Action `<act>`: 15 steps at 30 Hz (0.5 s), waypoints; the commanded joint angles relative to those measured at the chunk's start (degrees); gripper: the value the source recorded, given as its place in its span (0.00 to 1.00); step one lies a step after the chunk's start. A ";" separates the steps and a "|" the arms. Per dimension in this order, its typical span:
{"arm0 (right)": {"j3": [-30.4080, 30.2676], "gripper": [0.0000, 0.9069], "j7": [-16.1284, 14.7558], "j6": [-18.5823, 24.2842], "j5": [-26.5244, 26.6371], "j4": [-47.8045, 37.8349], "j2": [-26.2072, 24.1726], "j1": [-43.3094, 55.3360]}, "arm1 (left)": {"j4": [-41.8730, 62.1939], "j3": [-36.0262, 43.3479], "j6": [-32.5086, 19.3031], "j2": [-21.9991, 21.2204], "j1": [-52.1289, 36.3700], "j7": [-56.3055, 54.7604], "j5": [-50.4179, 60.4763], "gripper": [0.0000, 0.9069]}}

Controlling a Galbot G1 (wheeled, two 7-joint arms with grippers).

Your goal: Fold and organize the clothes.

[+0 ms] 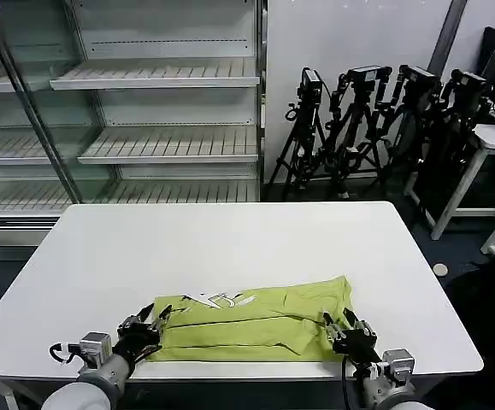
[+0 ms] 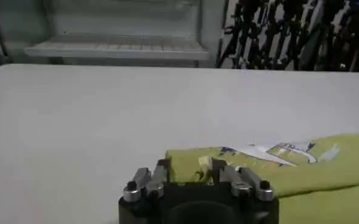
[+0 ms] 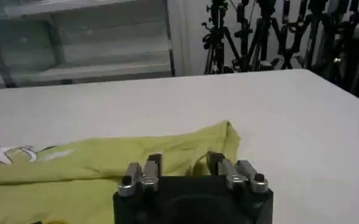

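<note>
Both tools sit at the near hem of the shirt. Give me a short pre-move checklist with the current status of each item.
1. Left tool at the T-shirt near-left corner: ok.
2. Right tool at its near-right corner: ok.
3. Fingers open above the fabric edge, both wrist views: ok.
4. Fabric actually pinched: not ok.
5. Shirt fully on the table: ok.
6. Bare table beyond the shirt for the fold: ok.
</note>
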 commanded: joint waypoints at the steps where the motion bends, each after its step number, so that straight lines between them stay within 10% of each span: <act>1: 0.27 1.00 -0.70 1.61 -1.87 1.46 1.18 -2.76 | -2.46 -1.32 -4.04 -5.47 5.32 -2.65 -0.73 1.00; 11: 0.96 1.00 -0.36 1.76 -1.93 2.22 1.49 -3.47 | -0.01 4.22 -4.96 -12.35 3.49 -4.13 1.61 1.00; 12: 1.11 1.00 -0.33 1.84 -1.95 2.32 1.59 -3.68 | 0.08 4.73 -5.04 -12.77 3.34 -4.21 1.84 0.63; 14: 1.46 1.00 -0.32 2.05 -2.03 2.48 1.77 -4.16 | 0.27 5.71 -5.77 -13.20 3.23 -4.26 2.39 0.21; 15: 1.57 1.00 -0.33 2.15 -2.08 2.52 1.80 -4.33 | 0.31 5.83 -5.92 -13.31 3.21 -4.25 2.52 0.18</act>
